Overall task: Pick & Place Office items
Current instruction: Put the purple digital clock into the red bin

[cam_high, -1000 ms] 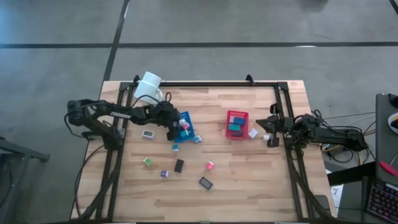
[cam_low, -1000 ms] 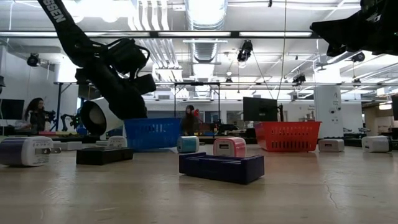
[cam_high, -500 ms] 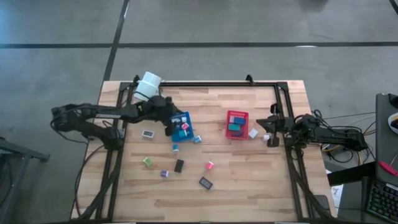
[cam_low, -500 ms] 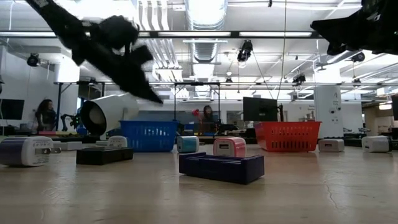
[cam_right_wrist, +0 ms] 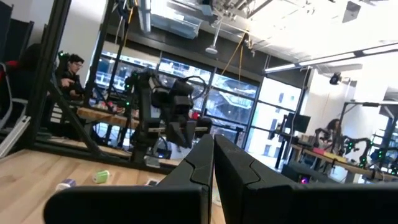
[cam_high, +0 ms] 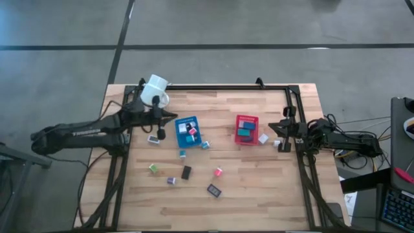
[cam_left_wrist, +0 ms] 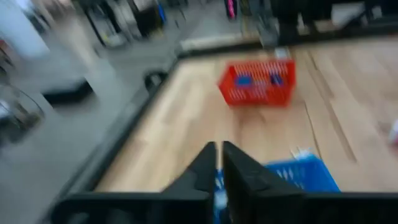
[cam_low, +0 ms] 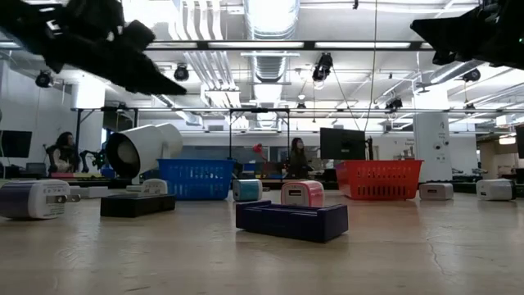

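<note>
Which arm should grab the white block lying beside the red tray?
Right, probably. The right gripper sits at the table's right edge, close to the white block by the red tray. The left gripper is beside the blue tray.

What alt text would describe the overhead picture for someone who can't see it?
Seen from above, a wooden table holds a blue tray, a red tray and scattered small blocks; the left gripper hovers beside a white mug.
</note>
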You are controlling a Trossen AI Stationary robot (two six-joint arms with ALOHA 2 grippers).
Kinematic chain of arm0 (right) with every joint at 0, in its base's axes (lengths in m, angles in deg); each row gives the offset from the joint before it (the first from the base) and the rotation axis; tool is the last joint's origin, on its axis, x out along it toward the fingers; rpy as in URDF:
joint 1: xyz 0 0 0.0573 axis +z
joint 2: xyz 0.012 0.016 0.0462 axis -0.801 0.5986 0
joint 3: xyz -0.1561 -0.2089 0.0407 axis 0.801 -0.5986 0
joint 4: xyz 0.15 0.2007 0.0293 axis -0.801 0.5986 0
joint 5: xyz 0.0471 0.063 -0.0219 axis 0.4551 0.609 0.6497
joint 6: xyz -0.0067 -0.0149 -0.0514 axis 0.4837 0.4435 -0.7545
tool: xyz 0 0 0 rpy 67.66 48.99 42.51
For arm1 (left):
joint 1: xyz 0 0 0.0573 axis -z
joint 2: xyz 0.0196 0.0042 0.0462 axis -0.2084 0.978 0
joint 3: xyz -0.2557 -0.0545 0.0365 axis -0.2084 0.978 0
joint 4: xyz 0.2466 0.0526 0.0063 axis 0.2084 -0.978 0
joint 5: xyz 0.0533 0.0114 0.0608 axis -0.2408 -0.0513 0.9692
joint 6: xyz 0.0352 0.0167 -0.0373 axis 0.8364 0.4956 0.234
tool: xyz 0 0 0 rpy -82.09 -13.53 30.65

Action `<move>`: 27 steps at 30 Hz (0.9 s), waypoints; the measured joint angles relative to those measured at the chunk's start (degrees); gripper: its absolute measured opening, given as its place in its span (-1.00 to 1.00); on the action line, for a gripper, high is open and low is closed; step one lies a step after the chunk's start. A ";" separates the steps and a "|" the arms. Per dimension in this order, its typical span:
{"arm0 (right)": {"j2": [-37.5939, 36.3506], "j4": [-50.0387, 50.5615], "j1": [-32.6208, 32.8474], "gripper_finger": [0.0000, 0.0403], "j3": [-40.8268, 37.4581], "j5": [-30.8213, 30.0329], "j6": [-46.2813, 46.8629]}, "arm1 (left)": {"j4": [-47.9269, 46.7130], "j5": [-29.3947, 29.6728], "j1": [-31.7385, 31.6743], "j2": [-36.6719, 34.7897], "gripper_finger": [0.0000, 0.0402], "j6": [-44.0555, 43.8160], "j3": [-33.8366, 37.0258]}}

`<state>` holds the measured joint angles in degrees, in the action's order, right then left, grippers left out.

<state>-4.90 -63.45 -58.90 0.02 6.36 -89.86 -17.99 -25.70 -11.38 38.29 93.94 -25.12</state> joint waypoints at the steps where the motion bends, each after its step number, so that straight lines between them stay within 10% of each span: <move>1: 0.03 -0.45 0.01 -0.96 0.00 0.00 0.79 | 1.59 0.00 -0.46 -1.81 -0.93 -0.06 0.95; 13: 0.99 -1.68 0.04 -0.96 0.00 0.00 3.36 | -3.33 -3.71 -3.57 -20.62 -0.96 -3.28 2.60; 27: 3.38 -2.53 0.02 -0.96 0.00 -2.86 1.69 | 3.89 -10.55 -5.00 -18.61 -0.98 -1.34 7.13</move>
<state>-1.52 -65.98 -58.88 0.02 3.50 -88.17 -14.09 -36.25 -16.38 19.68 92.60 -17.99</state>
